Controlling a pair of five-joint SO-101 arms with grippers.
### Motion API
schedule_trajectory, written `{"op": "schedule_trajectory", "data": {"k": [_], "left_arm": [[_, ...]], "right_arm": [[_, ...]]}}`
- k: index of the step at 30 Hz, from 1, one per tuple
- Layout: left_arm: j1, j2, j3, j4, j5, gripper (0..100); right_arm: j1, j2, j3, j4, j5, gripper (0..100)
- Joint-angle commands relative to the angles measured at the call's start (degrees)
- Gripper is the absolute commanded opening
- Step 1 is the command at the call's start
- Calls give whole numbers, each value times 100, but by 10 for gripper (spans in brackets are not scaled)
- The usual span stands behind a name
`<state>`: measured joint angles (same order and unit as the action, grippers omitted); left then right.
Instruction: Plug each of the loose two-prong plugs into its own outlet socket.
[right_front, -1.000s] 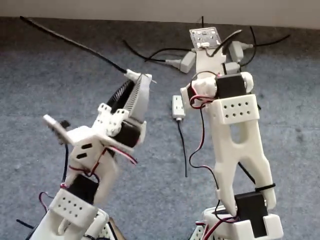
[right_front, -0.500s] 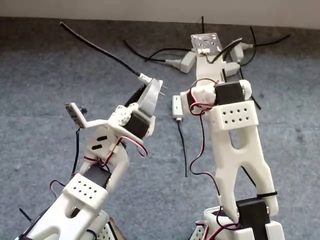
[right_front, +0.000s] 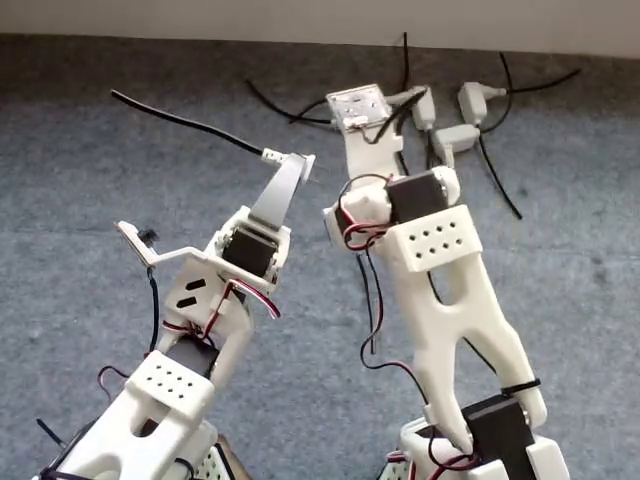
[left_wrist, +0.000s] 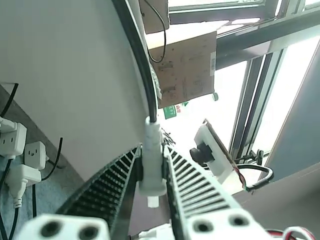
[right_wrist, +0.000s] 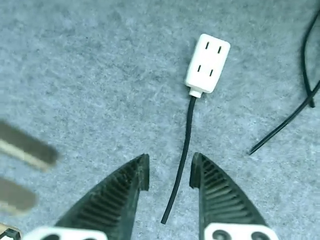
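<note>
The left gripper (left_wrist: 153, 149) is clamping a white two-prong plug (left_wrist: 152, 171) between its ribbed fingers and holding it raised above the grey carpet (right_front: 90, 210), with the plug's black cord (right_front: 185, 121) trailing away to the far left in the high view. The right gripper (right_wrist: 169, 161) is hanging over the carpet with its jaws moderately apart and gripping nothing. A white outlet socket (right_wrist: 207, 62) is lying flat just beyond its fingertips, its black lead (right_wrist: 186, 140) running back beneath the gap, and a cluster of white outlet sockets (right_front: 455, 135) is lying near the far edge.
</note>
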<state>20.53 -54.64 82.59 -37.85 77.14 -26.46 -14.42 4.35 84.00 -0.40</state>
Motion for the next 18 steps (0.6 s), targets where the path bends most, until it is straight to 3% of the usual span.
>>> {"op": "schedule_trajectory", "data": {"k": [1, 18], "left_arm": [[-13, 22, -4, -141, 18, 6], [277, -4, 180, -141, 9, 6]], "right_arm": [[-251, -189, -57, -48, -35, 146], [-163, 409, -488, -927, 0, 146]]}}
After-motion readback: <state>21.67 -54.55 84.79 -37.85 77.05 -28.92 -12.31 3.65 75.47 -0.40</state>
